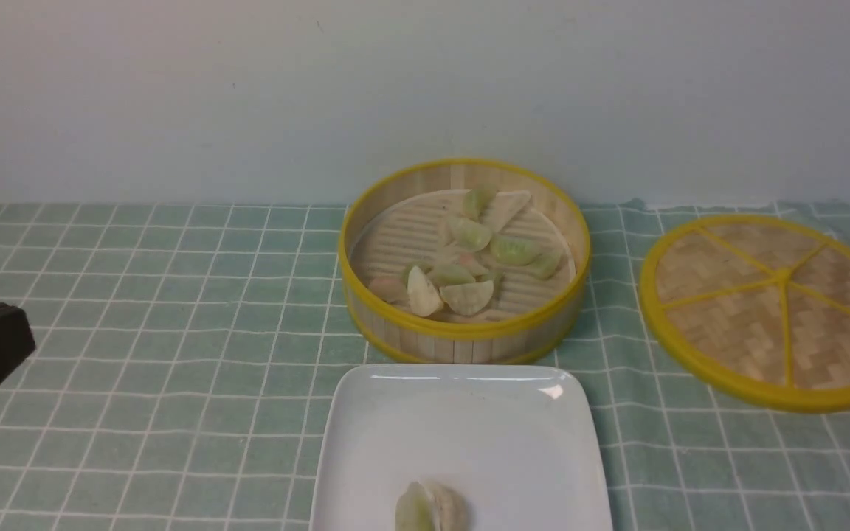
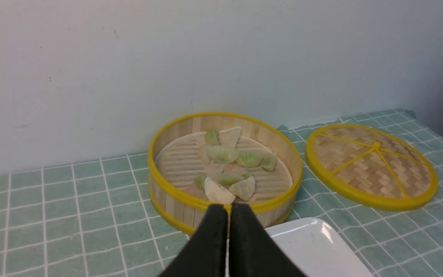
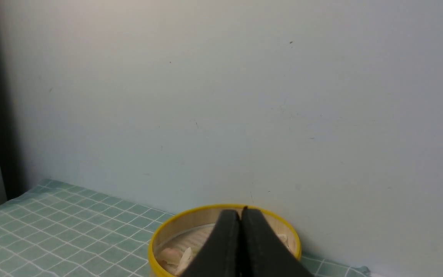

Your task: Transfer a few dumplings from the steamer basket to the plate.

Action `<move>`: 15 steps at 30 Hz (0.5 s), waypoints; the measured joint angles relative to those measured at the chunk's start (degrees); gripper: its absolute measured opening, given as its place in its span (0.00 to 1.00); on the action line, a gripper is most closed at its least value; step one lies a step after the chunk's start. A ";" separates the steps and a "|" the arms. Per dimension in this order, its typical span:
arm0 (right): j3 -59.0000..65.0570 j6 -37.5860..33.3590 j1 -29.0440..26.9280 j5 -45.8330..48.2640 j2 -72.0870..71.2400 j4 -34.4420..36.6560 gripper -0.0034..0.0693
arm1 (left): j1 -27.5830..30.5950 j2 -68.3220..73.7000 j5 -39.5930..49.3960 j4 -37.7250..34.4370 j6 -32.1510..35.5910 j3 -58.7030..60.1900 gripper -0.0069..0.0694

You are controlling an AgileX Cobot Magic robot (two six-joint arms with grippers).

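**A:** Where do we find the dumplings (image 1: 469, 258)?

**B:** We see most of them heaped from the middle to the near wall of the steamer basket (image 1: 462, 333). Its left floor slats are bare. A green-and-cream dumpling (image 1: 431, 507) lies at the near edge of the plate (image 1: 469, 420), cut by the frame. The plate's far half is bare white, and its far rim sits just before the basket.

**A:** How do they look to us?

**B:** They are translucent crescents in pale green and cream, one of them pinkish. Their long axes run every way. The cream one by the near wall runs roughly front to back.

**A:** And around them?

**B:** Open checked cloth (image 1: 174, 295) covers the surface to the left, and a woven lid (image 1: 772, 310) lies flat to the right, apart from the basket. Our left claw (image 2: 228, 209) has its fingers pressed together and empty, well to the left of the basket. Our right claw (image 3: 240, 212) is likewise together and holds nothing.
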 joint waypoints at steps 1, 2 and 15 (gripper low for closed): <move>0.00 0.00 0.00 0.00 0.00 0.00 0.03 | 0.00 -0.12 0.00 -0.05 0.00 0.00 0.08; 0.00 0.00 0.00 0.00 0.00 0.00 0.03 | 0.00 -0.19 0.00 -0.05 0.00 0.00 0.08; 0.00 0.00 0.00 0.00 0.00 -0.07 0.03 | 4.05 -3.68 -1.69 0.11 6.90 4.21 0.08</move>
